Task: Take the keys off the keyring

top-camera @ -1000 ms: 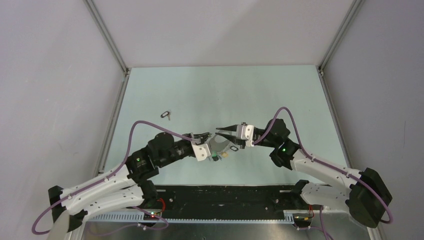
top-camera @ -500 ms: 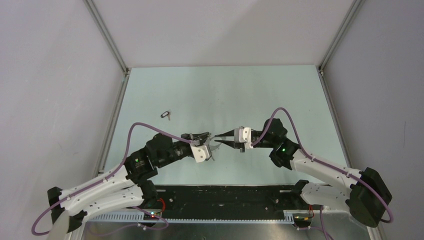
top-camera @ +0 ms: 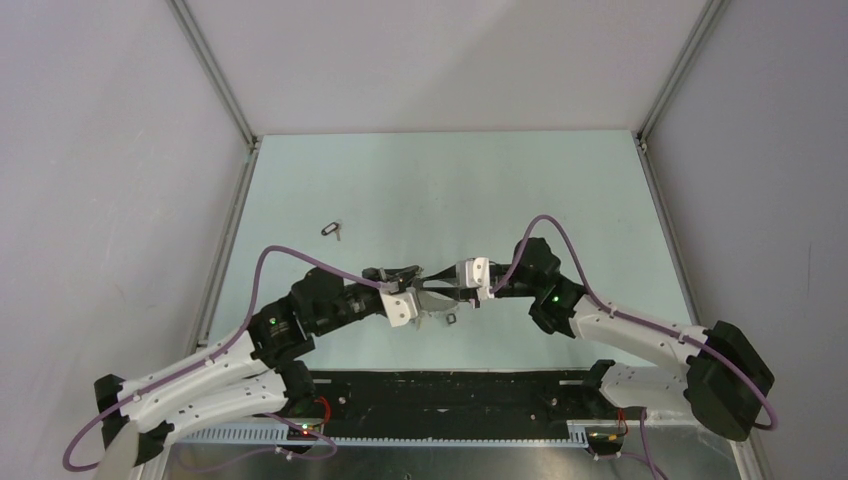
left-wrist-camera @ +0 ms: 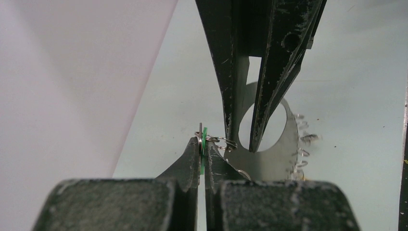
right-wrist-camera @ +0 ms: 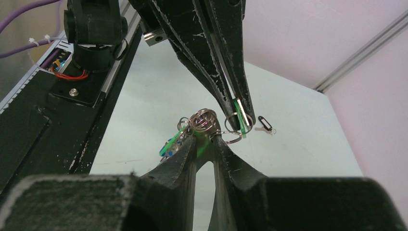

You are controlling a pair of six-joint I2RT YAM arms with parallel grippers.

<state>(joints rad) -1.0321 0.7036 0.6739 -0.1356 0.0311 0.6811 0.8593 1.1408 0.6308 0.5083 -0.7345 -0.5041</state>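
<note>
Looking down from above, you find both arms reaching inward so that their tips meet over the near middle of the table (top-camera: pixel 450 180), with the bunch of keys between them. Your left gripper (left-wrist-camera: pixel 202 144) is clamped tight on the green key (left-wrist-camera: pixel 204 137), whose thin edge stands upright between the fingertips with a silver sliver pressed beside it. Your right gripper (right-wrist-camera: pixel 204 137) comes in from the opposite side, its jaws only a narrow gap apart. In the left wrist view light shows between the two tips, and you see nothing pinched there. A knot of small silver rings (right-wrist-camera: pixel 202 119) sits just above those tips, one ring lying against the outer side of a finger. More keys (right-wrist-camera: pixel 169 143), green and blue, dangle below the rings, to the left in the right wrist view. Behind the right fingers hangs a flat silver plate (left-wrist-camera: pixel 284 159) with a round hole. One key on a ring with a black tag lies on the table, well apart to the far left.
</note>
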